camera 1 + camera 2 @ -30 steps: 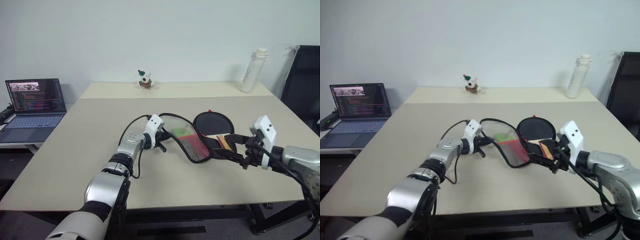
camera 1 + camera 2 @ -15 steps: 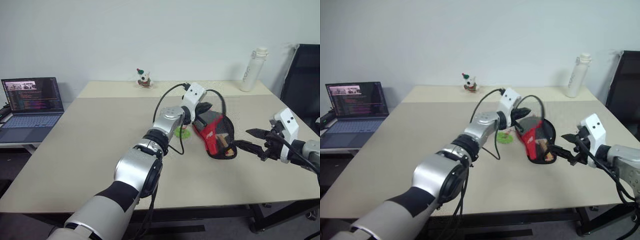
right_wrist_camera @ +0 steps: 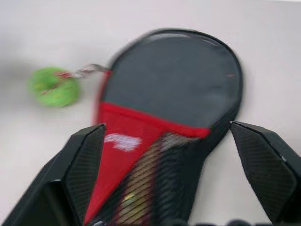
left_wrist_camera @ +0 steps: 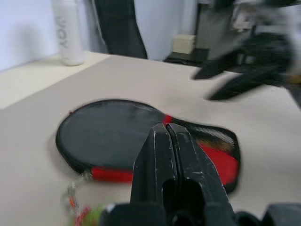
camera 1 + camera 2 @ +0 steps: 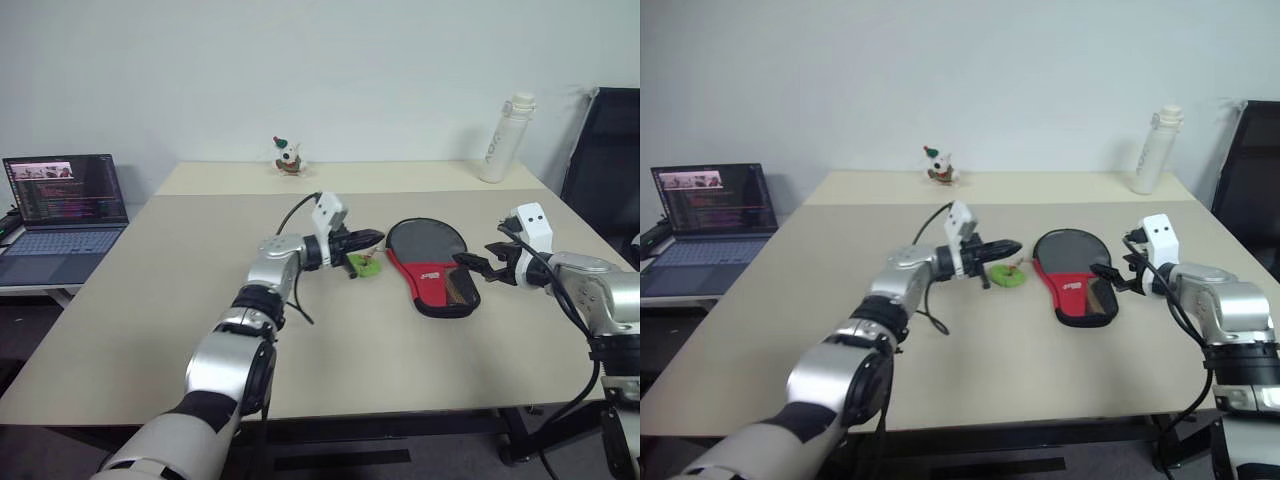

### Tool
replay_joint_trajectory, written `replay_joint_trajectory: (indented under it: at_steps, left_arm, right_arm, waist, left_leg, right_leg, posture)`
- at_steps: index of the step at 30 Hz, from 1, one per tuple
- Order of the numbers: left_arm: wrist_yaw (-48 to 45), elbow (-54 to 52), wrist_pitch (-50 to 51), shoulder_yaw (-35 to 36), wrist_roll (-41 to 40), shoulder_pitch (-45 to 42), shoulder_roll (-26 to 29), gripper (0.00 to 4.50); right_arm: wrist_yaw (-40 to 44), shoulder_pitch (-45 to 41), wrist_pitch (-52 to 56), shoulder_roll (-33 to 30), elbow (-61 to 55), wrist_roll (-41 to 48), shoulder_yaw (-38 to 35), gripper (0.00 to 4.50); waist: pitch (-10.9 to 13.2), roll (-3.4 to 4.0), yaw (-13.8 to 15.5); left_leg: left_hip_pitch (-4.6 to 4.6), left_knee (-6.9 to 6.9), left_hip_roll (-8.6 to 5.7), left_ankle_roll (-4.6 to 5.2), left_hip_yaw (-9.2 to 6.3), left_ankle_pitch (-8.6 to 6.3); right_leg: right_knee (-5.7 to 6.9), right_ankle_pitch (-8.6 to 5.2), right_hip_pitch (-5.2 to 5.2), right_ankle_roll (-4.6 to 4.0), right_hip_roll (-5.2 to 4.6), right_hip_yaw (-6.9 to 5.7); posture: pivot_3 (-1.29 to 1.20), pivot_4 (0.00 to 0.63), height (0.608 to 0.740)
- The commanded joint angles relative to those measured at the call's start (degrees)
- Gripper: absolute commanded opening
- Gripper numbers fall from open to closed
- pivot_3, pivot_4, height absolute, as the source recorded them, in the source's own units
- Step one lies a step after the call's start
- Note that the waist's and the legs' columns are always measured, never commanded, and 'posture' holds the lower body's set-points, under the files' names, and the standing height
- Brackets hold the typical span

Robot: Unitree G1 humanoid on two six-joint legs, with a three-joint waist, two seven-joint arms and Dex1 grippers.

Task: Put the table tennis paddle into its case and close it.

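1. Moved since a moment ago: case (image 5: pixel 432 268) no longer lifted and folded, now lying flat on the desk (image 5: pixel 180 300); left gripper (image 5: pixel 372 238) let go and pulled back beside it; right gripper (image 5: pixel 470 262) brought in close to the lower end.
2. Left gripper: fingers pressed together, holding nothing, pointing sideways toward the case. Probably just out of the way after laying the flap down.
3. Right gripper: fingers spread wide, holding nothing, just beside the red and mesh end of the case. Looks ready to press or pinch that end.
4. Table tennis paddle (image 3: pixel 141 193): tucked inside the case, striped handle showing through the mesh panel in the right wrist view.
5. Green pull charm (image 5: pixel 365 266): on the desk just beside the round end, between left gripper and case, on a short cord. Handy for pulling the zipper.
6. Cannot tell if the zipper edge is shut all round. Likely next: hold the case down, pull the charm along.
7. Laptop (image 5: pixel 62 203), white bottle (image 5: pixel 505 125) and small toy (image 5: pixel 289 158): well apart, not in the way.
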Motion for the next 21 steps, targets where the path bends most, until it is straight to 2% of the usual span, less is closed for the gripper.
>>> replay_joint_trajectory:
  at_steps: [1, 8, 17, 21]
  left_arm:
    - [-0.01, -13.97, 6.68, 0.01, -3.19, 4.63, 1.95, 0.00]
    - [3.87, -34.71, 18.66, -0.10, -7.25, 14.46, 5.87, 0.00]
    - [6.90, -40.70, 22.70, -0.97, -8.73, 16.83, 8.04, 0.00]
    - [7.32, -41.12, 22.99, -1.50, -8.82, 17.22, 8.87, 0.00]
  right_arm:
    - [-0.07, -5.25, -7.42, 1.00, 12.63, -4.74, 0.91, 4.49]
    - [1.31, -11.79, -17.50, 3.85, 33.17, -10.85, 2.59, 4.49]
    - [6.02, -13.43, -22.37, 8.05, 42.53, -16.30, 4.75, 4.49]
    - [8.13, -14.20, -21.70, 9.94, 44.24, -17.27, 5.25, 3.20]
  waist:
    - [0.00, 0.00, 0.02]
    - [0.00, 0.00, 0.10]
    - [-0.01, 0.00, -0.20]
    - [-0.01, 0.00, -0.84]
  left_leg:
    - [-0.06, 0.01, 0.00, 0.00, 0.00, 0.00]
    - [-0.11, 0.06, -0.01, -0.02, 0.01, 0.01]
    - [0.21, 0.11, 0.01, -0.05, 0.06, 0.04]
    - [0.75, 0.04, 0.06, -0.05, 0.08, 0.03]
  right_leg:
    - [0.03, 0.01, -0.06, -0.01, 0.00, -0.01]
    - [0.05, 0.05, -0.10, -0.06, -0.05, 0.02]
    - [0.47, 0.05, -0.02, -0.09, -0.01, 0.09]
    - [0.54, 0.01, 0.43, -0.13, 0.06, 0.12]
  posture:
    - [0.00, 0.150, 0.740]
    - [0.00, 0.150, 0.740]
    - [0.00, 0.150, 0.740]
    - [0.00, 0.150, 0.740]
